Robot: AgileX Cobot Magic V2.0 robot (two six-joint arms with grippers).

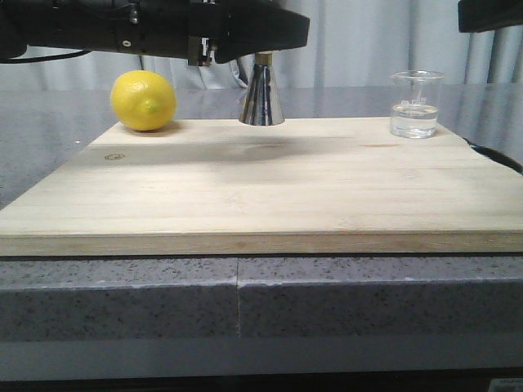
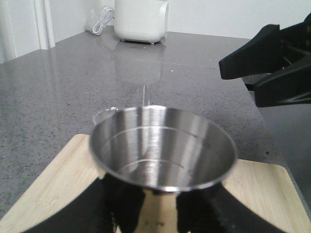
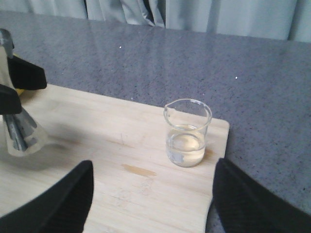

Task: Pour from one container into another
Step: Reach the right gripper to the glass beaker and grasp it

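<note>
The steel jigger (image 1: 262, 96) is held upright in the air above the wooden board (image 1: 261, 188). My left gripper (image 2: 163, 200) is shut on its narrow waist, one finger on each side, and the wide open cup (image 2: 163, 145) fills the left wrist view. In the front view the left gripper (image 1: 260, 39) hides the jigger's top. The clear glass beaker (image 3: 187, 133), holding some clear liquid, stands at the board's back right corner (image 1: 417, 104). My right gripper (image 3: 151, 204) hovers wide open short of the beaker, touching nothing.
A yellow lemon (image 1: 143, 100) lies at the board's back left. The board rests on a grey speckled counter (image 1: 368, 294). A white appliance (image 2: 141, 19) with a cord stands far off on the counter. Grey curtains hang behind.
</note>
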